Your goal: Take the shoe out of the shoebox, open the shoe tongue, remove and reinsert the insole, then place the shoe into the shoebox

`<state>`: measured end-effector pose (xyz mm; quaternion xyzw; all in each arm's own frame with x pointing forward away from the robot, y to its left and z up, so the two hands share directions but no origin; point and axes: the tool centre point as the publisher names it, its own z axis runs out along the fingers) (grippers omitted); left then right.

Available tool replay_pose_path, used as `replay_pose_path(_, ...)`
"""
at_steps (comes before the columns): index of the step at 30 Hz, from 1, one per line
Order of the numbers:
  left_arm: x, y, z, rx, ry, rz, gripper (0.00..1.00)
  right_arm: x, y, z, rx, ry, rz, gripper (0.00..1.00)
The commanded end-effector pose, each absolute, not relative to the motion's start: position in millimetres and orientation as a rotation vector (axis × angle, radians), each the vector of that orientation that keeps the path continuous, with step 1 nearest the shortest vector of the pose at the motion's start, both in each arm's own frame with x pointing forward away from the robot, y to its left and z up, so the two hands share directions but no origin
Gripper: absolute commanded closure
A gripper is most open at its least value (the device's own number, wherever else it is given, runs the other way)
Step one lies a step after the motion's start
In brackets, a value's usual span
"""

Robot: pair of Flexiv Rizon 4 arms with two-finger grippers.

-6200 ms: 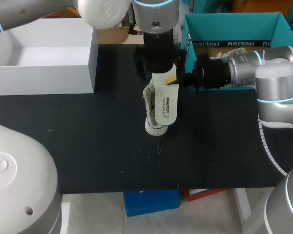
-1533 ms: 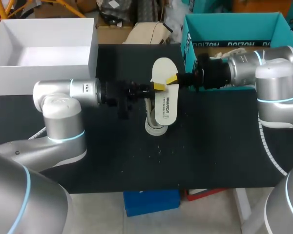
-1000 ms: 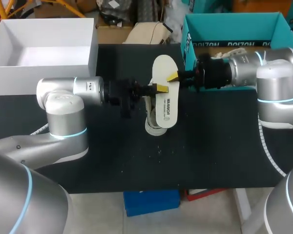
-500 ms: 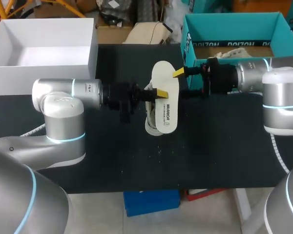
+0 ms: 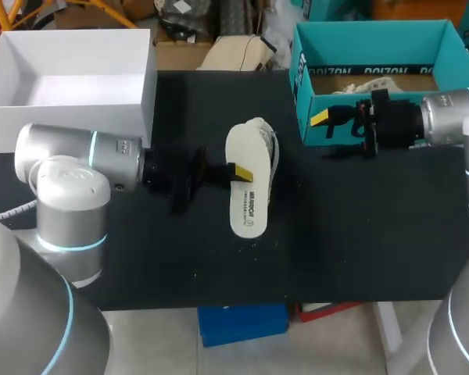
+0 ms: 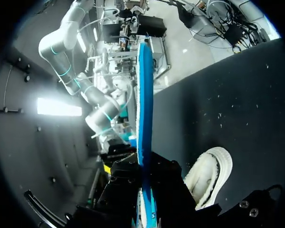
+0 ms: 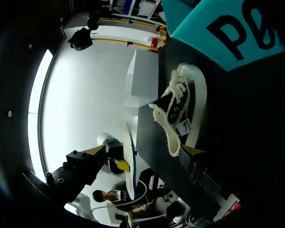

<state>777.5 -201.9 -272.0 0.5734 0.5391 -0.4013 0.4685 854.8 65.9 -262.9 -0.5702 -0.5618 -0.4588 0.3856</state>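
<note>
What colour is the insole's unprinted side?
Bright blue, on the flat cream-topped insole; shows best in the left wrist view.

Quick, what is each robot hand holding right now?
Left gripper: shut on the insole.
Right gripper: open, holding nothing.

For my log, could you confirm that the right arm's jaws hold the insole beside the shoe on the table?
Not quite: the left arm's jaws hold the insole, as the head view shows; the right arm's stand open. The rest is right.
</note>
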Motion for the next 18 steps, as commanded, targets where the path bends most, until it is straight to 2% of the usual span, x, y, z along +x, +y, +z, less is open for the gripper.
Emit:
replay_pose_path(1, 755, -178, -268, 1.459, 1.41, -0.939, 1.0, 831, 42, -240, -1.626, -1.513, -1.192, 0.0)
replay_pose_path(14, 726, -155, -268, 1.454, 1.401, -0.983, 1.0, 831, 42, -240, -1.626, -1.513, -1.192, 0.0)
replay_pose_path(18, 722, -155, -272, 1.459, 1.39, -1.012, 1.0, 815, 44, -237, -1.678, -2.144, -1.26, 0.0)
